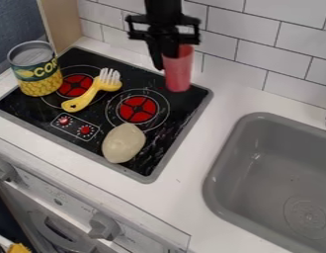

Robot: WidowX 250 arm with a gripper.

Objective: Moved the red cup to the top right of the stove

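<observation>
My black gripper (167,60) hangs over the back right part of the black stove (182,111), near the tiled wall. A translucent red cup (178,71) is upright at the gripper, its rim up between or beside the fingers, one finger overlapping its upper left side. The cup's lower end appears at the stove's top right corner; whether it touches the surface I cannot tell.
A corn can (35,69) stands on the stove's left edge. A yellow brush (93,91) lies between the burners, and a beige oval object (123,143) sits near the front. The grey sink (278,178) is at right.
</observation>
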